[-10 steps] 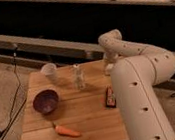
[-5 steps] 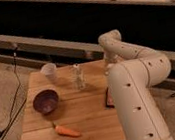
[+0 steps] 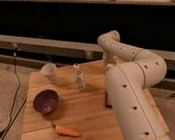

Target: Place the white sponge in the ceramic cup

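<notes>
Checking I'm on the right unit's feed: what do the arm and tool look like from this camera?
The arm is cream-white, built of thick, smooth, rounded tube segments with bulbous joints. Small dark dots run down the big near segment. No loose cables show on it. The tool, equally pale and narrower, is over the back right of the table.

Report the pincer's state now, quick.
Pincer: cannot be told. It sits low at the far right of the table, mostly hidden behind the arm.
</notes>
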